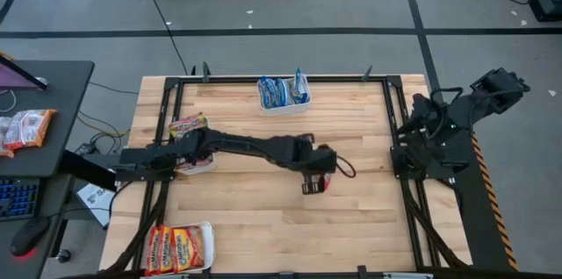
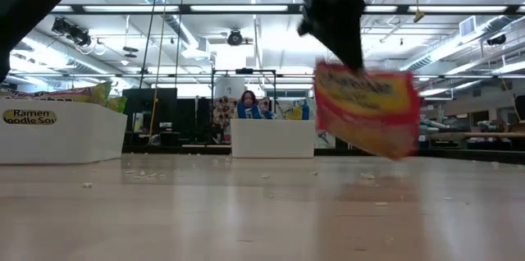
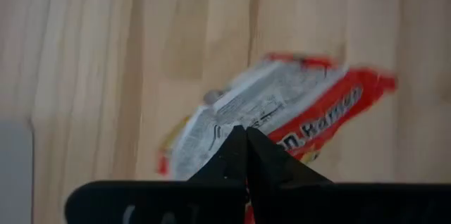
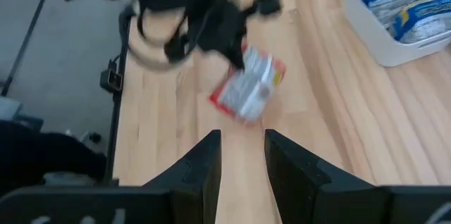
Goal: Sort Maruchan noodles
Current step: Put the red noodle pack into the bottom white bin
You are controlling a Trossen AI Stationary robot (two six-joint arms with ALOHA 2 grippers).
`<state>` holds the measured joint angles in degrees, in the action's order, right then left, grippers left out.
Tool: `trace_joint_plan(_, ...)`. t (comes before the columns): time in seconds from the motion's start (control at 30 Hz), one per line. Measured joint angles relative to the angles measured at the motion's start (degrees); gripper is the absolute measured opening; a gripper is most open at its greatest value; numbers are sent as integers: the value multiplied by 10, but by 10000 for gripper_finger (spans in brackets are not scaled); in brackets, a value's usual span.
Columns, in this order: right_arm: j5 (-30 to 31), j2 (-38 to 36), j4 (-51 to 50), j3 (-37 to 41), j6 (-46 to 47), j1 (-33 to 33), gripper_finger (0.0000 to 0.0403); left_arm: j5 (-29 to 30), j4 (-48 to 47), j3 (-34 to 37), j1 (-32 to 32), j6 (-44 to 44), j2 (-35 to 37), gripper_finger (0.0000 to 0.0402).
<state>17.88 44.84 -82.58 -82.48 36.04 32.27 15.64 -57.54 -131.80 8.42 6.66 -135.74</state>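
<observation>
The left gripper (image 1: 318, 182) hangs over the middle of the table (image 1: 263, 226), its fingers pinched on a red-and-white noodle packet (image 2: 367, 108) held clear of the wood; the right gripper (image 4: 242, 155) waits at the right edge, fingers apart; sorting looks nearly done; three trays show, blue packets (image 1: 283, 91) at the back, orange ones (image 1: 178, 248) in front, a green-yellow one (image 1: 187, 125) left.

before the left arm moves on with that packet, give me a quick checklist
1. Left gripper shut on the red packet: ok.
2. Packet lifted off the table: ok.
3. Right gripper parked at the table's right edge, fingers open, out of the way: ok.
4. Blue tray has room: cannot tell.
5. Orange tray and left tray in place: ok.
</observation>
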Motion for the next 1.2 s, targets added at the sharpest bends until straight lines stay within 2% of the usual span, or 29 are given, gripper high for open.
trace_joint_plan(0.07, -17, 0, 5, 8, -9, 0, 115, -20, -57, -32, -3, 45, 4, 2)
trace_joint_plan(0.17, -39, 1, 5, 13, -17, 0, 115, -68, -87, -7, -3, 115, 43, 1)
trace_joint_plan(0.33, -45, 0, 7, 13, -20, 0, 115, -144, -136, -7, -8, 238, 74, 1)
trace_joint_plan(0.53, -52, 0, 7, 13, -28, 0, 115, -250, -146, -7, -5, 288, 79, 1)
trace_joint_plan(0.7, -89, 0, 6, 13, -31, 0, 115, -263, -201, -7, 35, 334, 90, 1)
trace_joint_plan(1.0, -87, 3, 32, 13, -126, 0, 115, -259, -322, -8, 105, 483, 131, 0)
trace_joint_plan(1.2, -87, 11, 77, 13, -166, 0, 115, -198, -323, -8, 116, 512, 130, 0)
